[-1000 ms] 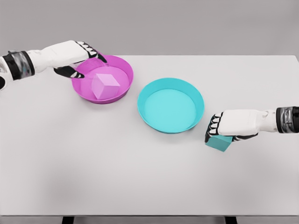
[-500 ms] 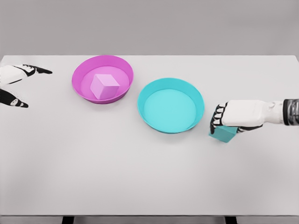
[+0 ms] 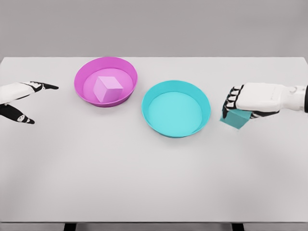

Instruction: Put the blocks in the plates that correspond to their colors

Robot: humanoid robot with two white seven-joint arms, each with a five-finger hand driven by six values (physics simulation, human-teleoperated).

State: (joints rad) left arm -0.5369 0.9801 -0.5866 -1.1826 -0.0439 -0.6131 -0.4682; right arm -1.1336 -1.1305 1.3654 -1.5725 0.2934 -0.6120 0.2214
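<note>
teal block (image 3: 234, 119) beside teal plate (image 3: 176, 108) rim

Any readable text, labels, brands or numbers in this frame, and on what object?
None. No writing shows on the pink plate, the pink block inside it, the teal plate, the teal block gripped by the right hand, the open left hand, or the white table.

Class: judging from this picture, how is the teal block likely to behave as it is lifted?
The teal block looks rigid with flat faces, so it probably won't roll. Held in the right robot hand, its smooth sides might slip. It sits tilted, so it may rotate.
</note>
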